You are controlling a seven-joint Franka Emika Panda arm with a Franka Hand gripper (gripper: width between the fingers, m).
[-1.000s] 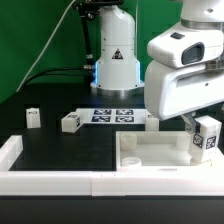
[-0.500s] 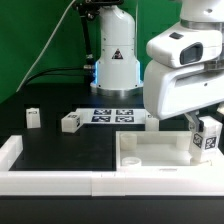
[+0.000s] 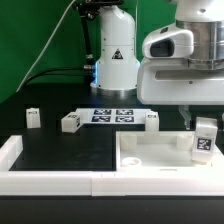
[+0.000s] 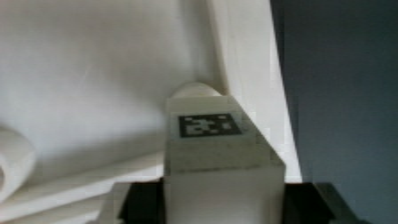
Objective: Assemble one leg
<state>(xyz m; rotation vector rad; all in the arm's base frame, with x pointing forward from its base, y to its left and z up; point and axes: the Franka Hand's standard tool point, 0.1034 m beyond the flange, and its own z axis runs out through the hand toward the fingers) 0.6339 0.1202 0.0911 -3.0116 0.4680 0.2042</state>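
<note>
My gripper is shut on a leg, a small white post with a marker tag on its face. I hold it upright at the exterior view's right, over the near right corner of the white tabletop, which has a raised rim. In the wrist view the leg runs up from between my two black fingers, its tip close to the tabletop's inner corner. I cannot tell whether the tip touches.
The marker board lies at the back by the robot base. Three more legs stand on the black table: one at the exterior view's left, one beside the marker board, one behind the tabletop. A white rail edges the front left.
My gripper and the leg have turned, and the leg is still at the tabletop's right corner. The other legs have not moved.
</note>
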